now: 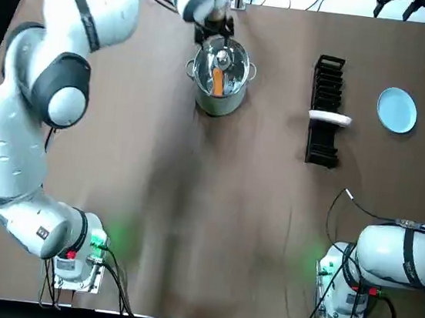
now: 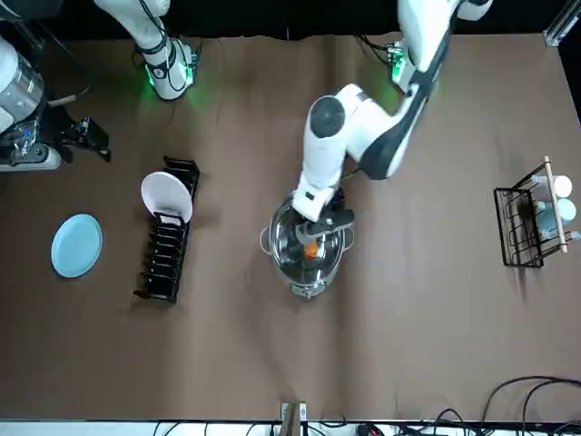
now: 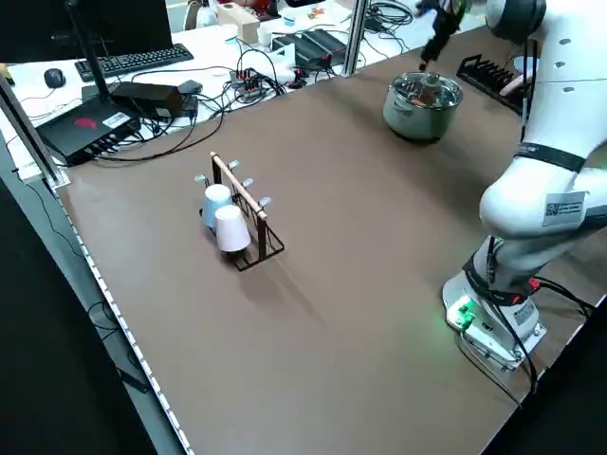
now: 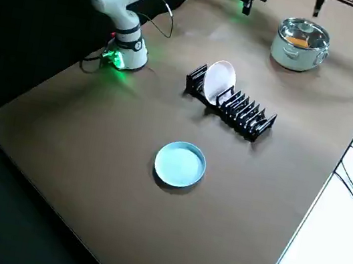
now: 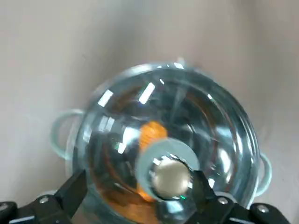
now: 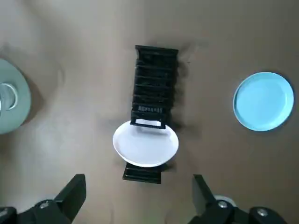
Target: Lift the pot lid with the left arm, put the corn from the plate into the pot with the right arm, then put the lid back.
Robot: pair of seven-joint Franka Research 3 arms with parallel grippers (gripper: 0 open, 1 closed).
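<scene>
The right gripper (image 6: pixel 138 189) is parked at 5 o'clock by its base, fingers spread wide, nothing held. Farther out, at 2 o'clock, the blue plate (image 1: pixel 397 109) is seen bare, with no corn on it. A dish rack (image 1: pixel 321 145) with one white dish (image 1: pixel 330 118) stands between plate and pot and is not involved. At 12 o'clock the pot (image 1: pixel 218 101) stands on the table (image 1: pixel 190 218). The corn (image 5: pixel 152 133) is seen inside it through the glass lid (image 5: pixel 205 121), which is seated on the rim. The left gripper (image 5: pixel 138 182) is held above the lid, fingers released, one on either side of the knob (image 5: pixel 170 175) and apart from it. All three steps are judged done: corn in the pot, lid on. Only withdrawal of the left arm is left, if anything.
</scene>
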